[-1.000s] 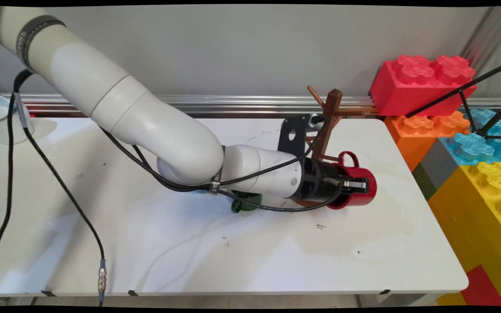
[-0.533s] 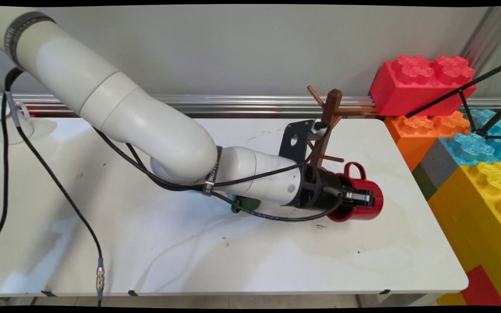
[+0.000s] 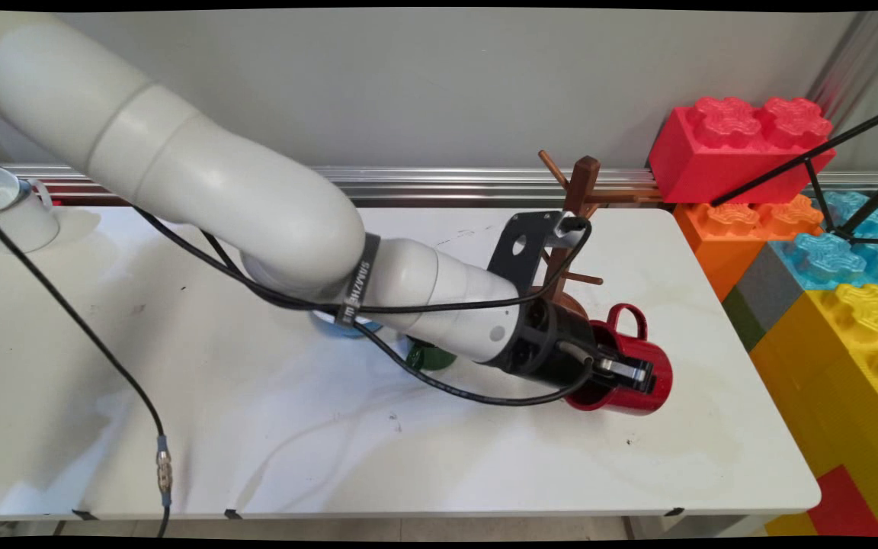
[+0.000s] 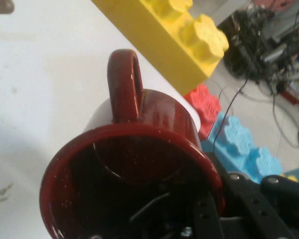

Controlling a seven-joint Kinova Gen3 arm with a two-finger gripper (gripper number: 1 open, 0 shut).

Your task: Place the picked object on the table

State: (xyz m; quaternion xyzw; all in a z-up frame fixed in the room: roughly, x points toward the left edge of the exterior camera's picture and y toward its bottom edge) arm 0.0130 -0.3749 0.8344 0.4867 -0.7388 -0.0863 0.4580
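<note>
Pincer (image 3: 626,371) clamped on the red mug's (image 3: 637,381) wall, one finger (image 3: 622,369) outside along the side, the other down inside the mouth. Mug on its side, tipped, mouth toward the arm, handle (image 3: 628,316) sticking up and away toward the wall. Whether its lower edge touches the bench (image 3: 256,427) or hangs just above: cannot tell. From the hand view, straight down into the dark red mug (image 4: 134,184), handle (image 4: 123,84) arching at the top, black linkage crowding the lower right, one finger (image 4: 204,214) inside the rim.

Just behind the wrist, a brown wooden mug tree (image 3: 572,221) with pegs out to both sides, standing upright near the bench's far edge, its base mostly hidden by the arm. Black bracket (image 3: 519,248) on the wrist crossing in front of it. Under the forearm, a green thing (image 3: 427,357) and a blue thing (image 3: 347,328) peeking out, mostly hidden. Black cable looping below the wrist.

Far left, well apart, a white mug (image 3: 8,210) upright at the bench's back corner. Off the right end, big toy bricks stacked: red (image 3: 740,145) on top, orange (image 3: 744,229), light blue (image 3: 850,252), yellow (image 3: 858,351) nearest. Same yellow brick (image 4: 164,35) and blue ones (image 4: 244,149) beyond the mug in the hand view.
</note>
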